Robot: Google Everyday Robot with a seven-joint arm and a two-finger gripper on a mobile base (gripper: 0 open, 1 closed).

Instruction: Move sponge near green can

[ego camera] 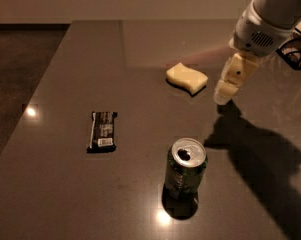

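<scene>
The pale yellow sponge (187, 77) with wavy edges lies flat on the dark table (65, 184), towards the back and right of centre. The dark green can (185, 168) stands upright near the front, its silver top and pull-tab hole facing up. My gripper (223, 97) hangs from the white arm at the upper right, its cream tip just right of the sponge and a little above the table. It holds nothing. The sponge and the can are well apart.
A flat black snack bar (102, 130) lies left of the can. A dark wire-framed object (295, 51) sits at the far right edge. The table's left edge runs diagonally, with darker floor beyond it.
</scene>
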